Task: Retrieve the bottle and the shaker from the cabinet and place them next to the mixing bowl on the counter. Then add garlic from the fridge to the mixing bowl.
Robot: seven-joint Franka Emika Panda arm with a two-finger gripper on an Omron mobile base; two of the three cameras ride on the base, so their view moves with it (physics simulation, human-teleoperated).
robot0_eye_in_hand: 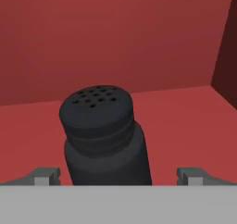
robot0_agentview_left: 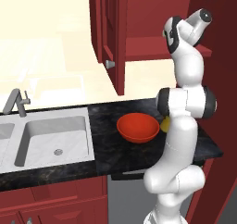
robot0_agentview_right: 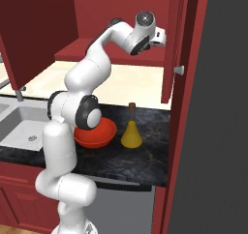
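My gripper (robot0_eye_in_hand: 118, 177) stands wide open around the shaker (robot0_eye_in_hand: 104, 135) on the cabinet (robot0_eye_in_hand: 139, 42) shelf, fingertips at 8 and 4 o'clock; closing off-centre could tip it, and it may slip if gripped too near its rounded cap

We saw the shaker (robot0_eye_in_hand: 104, 135) on the cabinet (robot0_eye_in_hand: 185, 107) shelf, the bottle (robot0_agentview_right: 131, 129) right of the mixing bowl (robot0_agentview_right: 99, 134) on the counter (robot0_agentview_right: 145, 153).

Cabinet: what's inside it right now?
The black shaker stands upright on the red shelf of the cabinet, between the open gripper's fingertips. Its base is hidden at the frame's bottom.
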